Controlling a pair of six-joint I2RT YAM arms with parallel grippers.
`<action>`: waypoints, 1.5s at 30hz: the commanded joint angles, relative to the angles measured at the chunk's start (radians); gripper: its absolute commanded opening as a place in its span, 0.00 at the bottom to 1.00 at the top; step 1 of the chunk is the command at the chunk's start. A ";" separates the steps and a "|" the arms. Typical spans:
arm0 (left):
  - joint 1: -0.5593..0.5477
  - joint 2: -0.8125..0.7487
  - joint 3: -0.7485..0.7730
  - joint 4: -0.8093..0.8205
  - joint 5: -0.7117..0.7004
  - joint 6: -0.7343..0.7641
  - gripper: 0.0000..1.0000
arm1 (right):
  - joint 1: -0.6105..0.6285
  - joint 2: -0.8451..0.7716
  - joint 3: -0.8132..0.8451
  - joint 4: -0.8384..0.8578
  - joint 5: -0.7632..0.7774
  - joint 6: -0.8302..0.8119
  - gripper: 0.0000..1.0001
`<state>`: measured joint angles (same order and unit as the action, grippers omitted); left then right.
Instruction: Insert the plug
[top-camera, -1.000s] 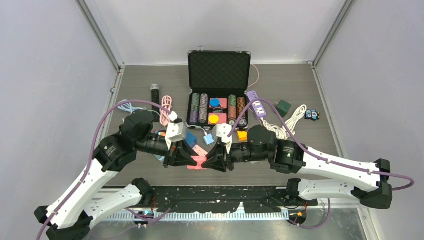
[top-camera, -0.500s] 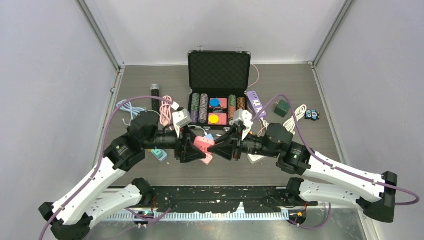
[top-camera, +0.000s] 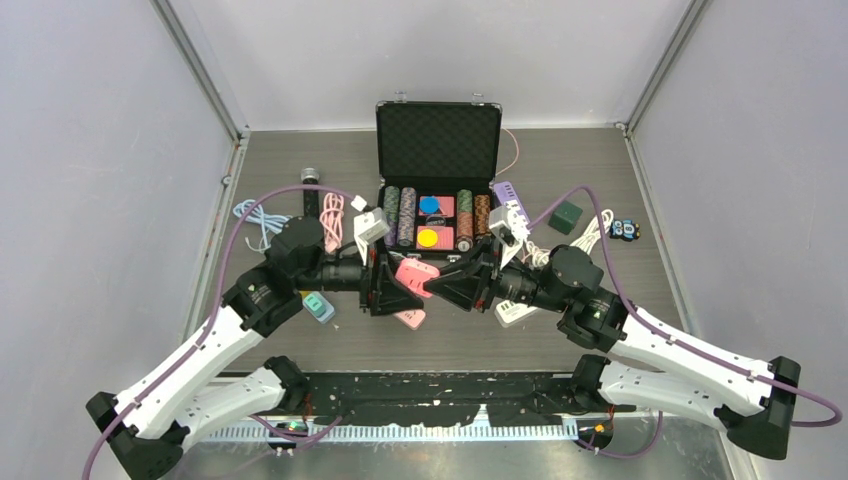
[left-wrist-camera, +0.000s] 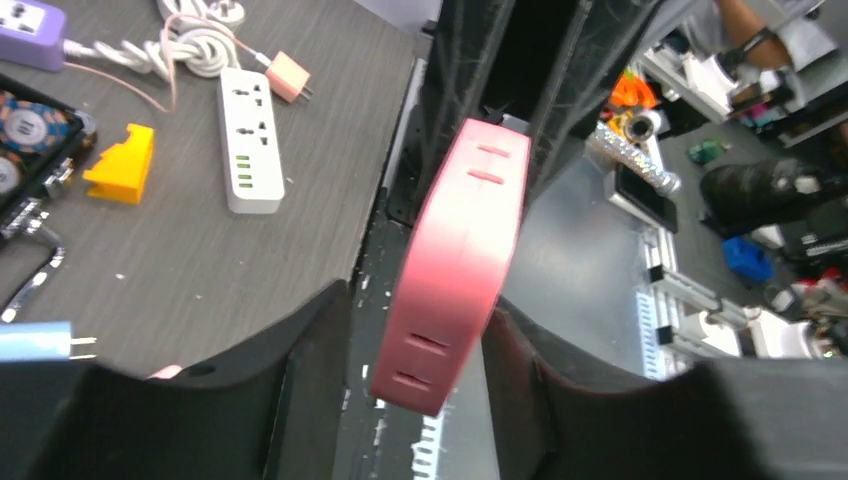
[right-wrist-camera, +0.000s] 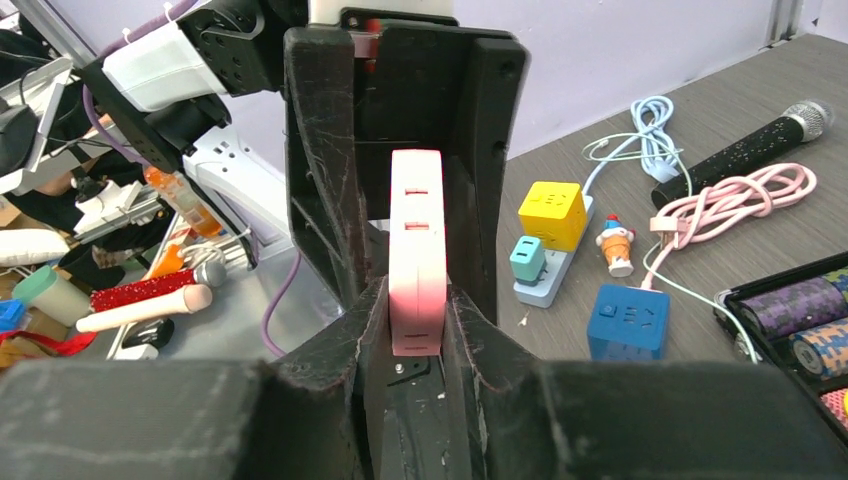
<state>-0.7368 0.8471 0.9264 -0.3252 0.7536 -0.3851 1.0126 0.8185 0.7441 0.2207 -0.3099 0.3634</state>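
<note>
A pink power strip (top-camera: 415, 272) hangs in the air between my two grippers, over the table's front middle. My right gripper (right-wrist-camera: 415, 295) is shut on one end of the pink power strip (right-wrist-camera: 417, 240), both fingers pressed to its sides. My left gripper (left-wrist-camera: 415, 305) surrounds the other end of the strip (left-wrist-camera: 455, 270), which sits tilted between the fingers with a gap on one side. From above, the left gripper (top-camera: 392, 285) and the right gripper (top-camera: 440, 285) face each other. A pink plug (left-wrist-camera: 288, 75) on a pink cable lies beside a white power strip (left-wrist-camera: 250, 140).
An open poker chip case (top-camera: 437, 150) stands behind the grippers. A purple strip (top-camera: 510, 205), a green adapter (top-camera: 566, 215) and white cables lie to the right. A blue cube socket (right-wrist-camera: 628, 320), a yellow cube (right-wrist-camera: 551, 215), a microphone (right-wrist-camera: 760, 145) and a pink cable lie to the left.
The pink power strip was already in the air between my grippers a second ago. The right gripper has risen, and both grippers have moved away from the front edge with it between them.
</note>
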 joint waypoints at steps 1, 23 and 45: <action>0.011 -0.004 0.004 0.047 -0.039 0.006 0.62 | -0.005 -0.009 0.007 0.100 -0.019 0.051 0.05; 0.119 -0.121 0.000 0.109 -0.109 -0.055 0.54 | -0.039 0.069 0.018 0.100 -0.142 0.100 0.05; 0.129 -0.079 -0.013 0.111 0.148 0.026 0.00 | -0.042 0.268 0.157 -0.018 -0.325 0.020 0.63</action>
<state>-0.6067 0.7742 0.8890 -0.2157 0.8600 -0.4141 0.9688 1.0561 0.8429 0.1932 -0.5560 0.4198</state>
